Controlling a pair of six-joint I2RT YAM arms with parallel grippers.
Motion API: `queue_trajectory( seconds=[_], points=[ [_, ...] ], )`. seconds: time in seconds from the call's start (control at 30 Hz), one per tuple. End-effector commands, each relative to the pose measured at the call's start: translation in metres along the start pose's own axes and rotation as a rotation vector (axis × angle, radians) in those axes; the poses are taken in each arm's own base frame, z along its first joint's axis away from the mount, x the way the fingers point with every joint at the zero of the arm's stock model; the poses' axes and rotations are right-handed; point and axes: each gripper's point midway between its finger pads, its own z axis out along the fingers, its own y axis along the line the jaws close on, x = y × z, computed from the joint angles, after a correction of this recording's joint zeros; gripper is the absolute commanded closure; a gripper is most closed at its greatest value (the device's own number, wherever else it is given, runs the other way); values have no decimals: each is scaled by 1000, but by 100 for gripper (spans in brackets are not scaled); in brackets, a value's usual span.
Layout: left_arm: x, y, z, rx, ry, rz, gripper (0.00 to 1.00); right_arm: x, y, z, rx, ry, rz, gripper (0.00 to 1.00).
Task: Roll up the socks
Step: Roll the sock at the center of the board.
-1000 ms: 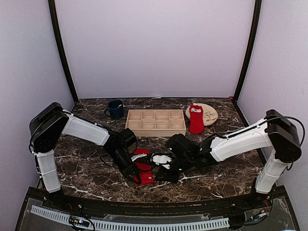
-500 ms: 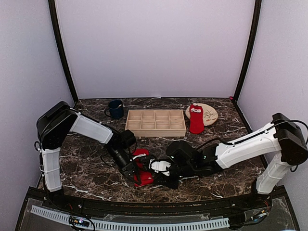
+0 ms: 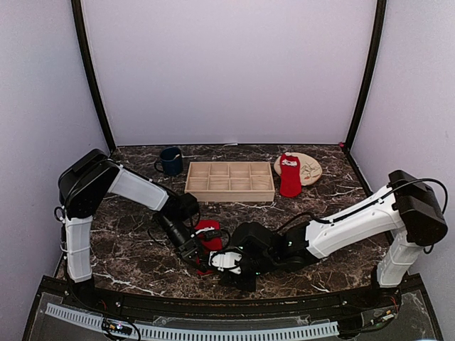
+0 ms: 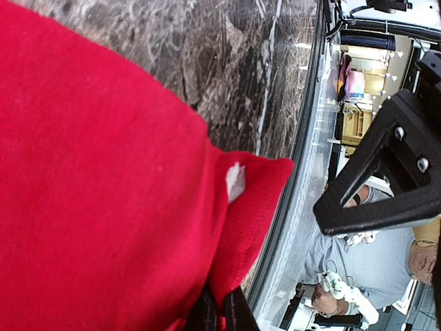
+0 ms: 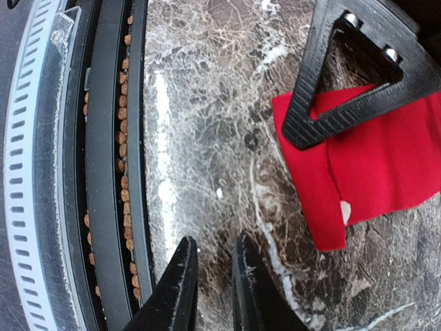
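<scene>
One red sock lies flat on the marble table near the front edge. My left gripper is shut on its near cuff corner; the left wrist view shows the red sock filling the frame, with the left gripper pinching the fabric. My right gripper hovers just beside that sock. In the right wrist view the right gripper stands narrowly open over bare marble, left of the sock, holding nothing. A second red sock hangs over the edge of the tan plate.
A wooden compartment tray stands at mid back, with a dark blue mug to its left. The table's black front rail runs close by the right gripper. The two wrists nearly touch over the sock.
My right arm has swung left and toward the front edge, now covering the sock's near end. The left gripper keeps its pinch and has turned slightly.
</scene>
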Motion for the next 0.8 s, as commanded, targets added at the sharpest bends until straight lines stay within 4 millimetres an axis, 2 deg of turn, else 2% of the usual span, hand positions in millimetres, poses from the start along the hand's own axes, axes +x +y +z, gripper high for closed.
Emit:
queue_trajectory(
  seconds=[0.0,0.2,0.5,0.77],
  points=[
    [7,1,0,16,17,-17,100,-14,2,7,-3,-8,-22,81],
    [10,2,3,35,25,-26,100,-19,1,17,-7,11,-21,81],
    [11,-3,3,78,21,-26,100,-8,1,27,-11,34,-17,81],
    [14,-1,5,77,30,-35,100,-12,1,26,-6,-6,-25,81]
  ],
)
